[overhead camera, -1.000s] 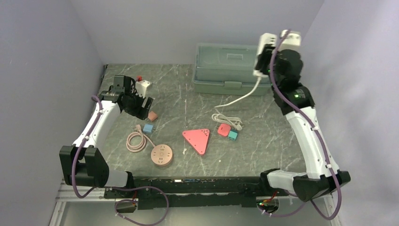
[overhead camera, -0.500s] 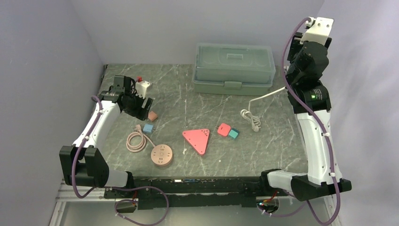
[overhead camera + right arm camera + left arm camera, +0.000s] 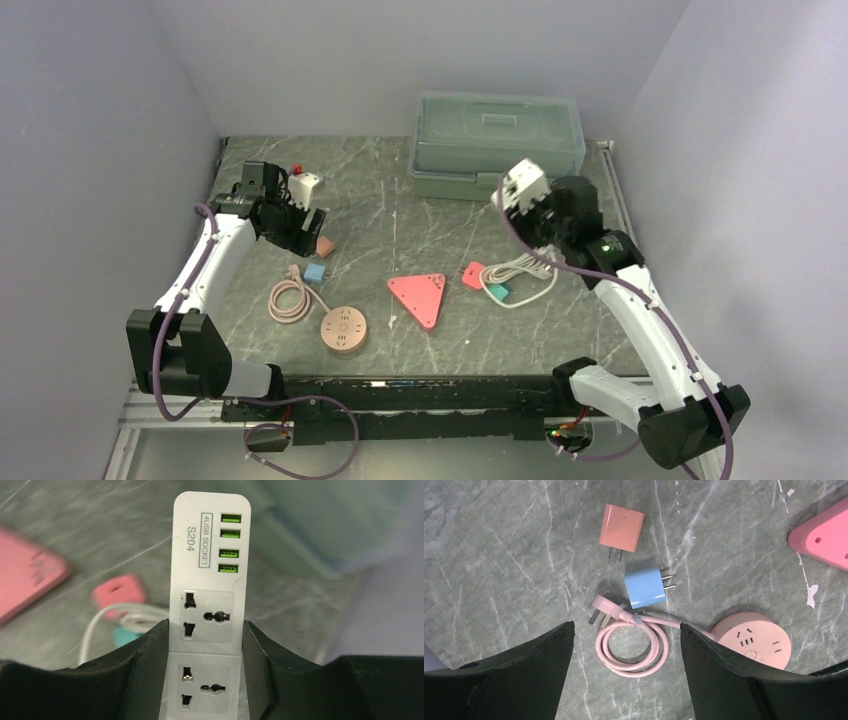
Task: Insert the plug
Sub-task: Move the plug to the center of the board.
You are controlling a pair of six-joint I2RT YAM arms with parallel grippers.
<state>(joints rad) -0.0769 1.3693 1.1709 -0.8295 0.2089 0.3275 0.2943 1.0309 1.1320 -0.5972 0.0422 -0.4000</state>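
My right gripper (image 3: 205,625) is shut on a white power strip (image 3: 207,595) with four green USB ports and two sockets showing; in the top view the power strip (image 3: 524,185) is held up above the table's right half. Its white cable (image 3: 520,275) lies in loops beside a red plug (image 3: 475,272) and a teal plug (image 3: 497,291). My left gripper (image 3: 626,626) hangs open over a coiled pink cord (image 3: 631,645). Ahead of it lie a blue plug (image 3: 645,586) and a salmon plug (image 3: 622,528). The cord runs to a round pink socket (image 3: 751,640).
A pink triangular socket block (image 3: 420,297) lies mid-table. A grey-green lidded box (image 3: 497,145) stands at the back. A white piece (image 3: 303,185) with a small red part is part of my left gripper (image 3: 295,225). Walls close in on both sides.
My right arm swung from high at the back right down toward mid-table, carrying the power strip; its cable dragged over next to the red and teal plugs. The left arm stayed still.
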